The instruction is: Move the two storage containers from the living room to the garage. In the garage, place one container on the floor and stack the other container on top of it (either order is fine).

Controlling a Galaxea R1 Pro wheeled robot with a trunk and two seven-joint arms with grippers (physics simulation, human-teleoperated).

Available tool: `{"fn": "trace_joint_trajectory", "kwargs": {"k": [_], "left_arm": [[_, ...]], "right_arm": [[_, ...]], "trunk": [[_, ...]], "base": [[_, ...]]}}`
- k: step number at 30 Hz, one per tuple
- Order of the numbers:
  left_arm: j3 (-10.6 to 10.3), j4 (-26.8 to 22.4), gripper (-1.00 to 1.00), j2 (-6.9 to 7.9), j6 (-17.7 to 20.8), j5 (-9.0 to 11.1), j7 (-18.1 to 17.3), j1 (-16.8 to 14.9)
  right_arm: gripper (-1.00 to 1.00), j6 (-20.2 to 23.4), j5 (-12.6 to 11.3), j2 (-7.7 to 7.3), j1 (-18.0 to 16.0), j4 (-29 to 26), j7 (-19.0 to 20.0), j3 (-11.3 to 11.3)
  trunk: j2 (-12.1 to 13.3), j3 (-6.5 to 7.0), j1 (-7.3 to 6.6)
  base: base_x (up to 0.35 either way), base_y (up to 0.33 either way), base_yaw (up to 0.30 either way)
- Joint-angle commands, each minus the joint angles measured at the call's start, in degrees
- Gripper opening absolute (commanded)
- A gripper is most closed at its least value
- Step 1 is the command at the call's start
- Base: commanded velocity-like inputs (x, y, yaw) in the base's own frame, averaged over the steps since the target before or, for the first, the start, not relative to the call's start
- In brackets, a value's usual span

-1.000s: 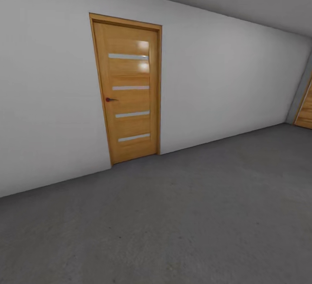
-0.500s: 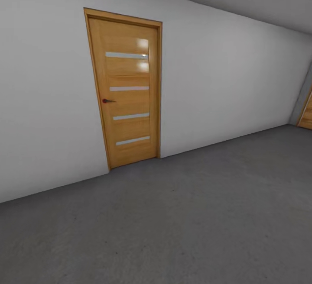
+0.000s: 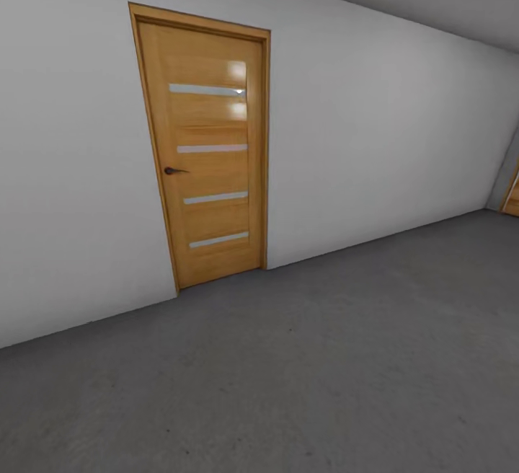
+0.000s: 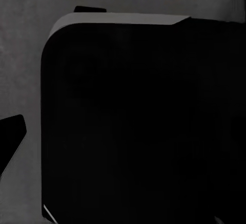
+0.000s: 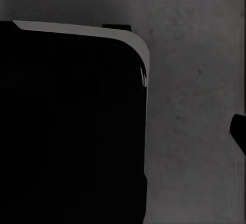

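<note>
Your head view gives a closed wooden door (image 3: 209,148) in a pale grey wall (image 3: 375,127) above the concrete floor (image 3: 324,365). Each wrist view adds a black robot body panel (image 4: 143,126) over that floor. Tool state: cannot tell.

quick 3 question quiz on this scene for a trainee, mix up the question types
1. True or false: the wooden door in the head view is shut.
2. How many pale horizontal strips cross that door's panel? A) two B) four C) six
3. Fill in: the floor in front of the door is grey ____.

Key
1. True. The door sits flush in its frame, with no gap.
2. B, four strips.
3. Concrete. The same grey floor lies under the robot's dark base in the left wrist view.
</note>
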Motion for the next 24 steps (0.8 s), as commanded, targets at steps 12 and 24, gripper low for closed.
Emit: {"fn": "trace_joint_trajectory", "kwargs": {"k": [12,24], "left_arm": [[0.0,-1.8,1.00,0.88,0.3,12.7,0.0,0.0],[-0.2,-1.8,1.00,0.67,-0.1,13.3,0.0,0.0]], "right_arm": [[1.00,-0.2,-0.3,0.36,0.0,0.1,-0.4,-0.3],[1.00,-0.3,0.3,0.40,0.0,0.1,-0.6,0.0]], "trunk": [[0.0,-0.04,0.03],[0.0,-0.04,0.03]], "base": [[0.320,0.000,0.000],[0.320,0.000,0.000]]}}
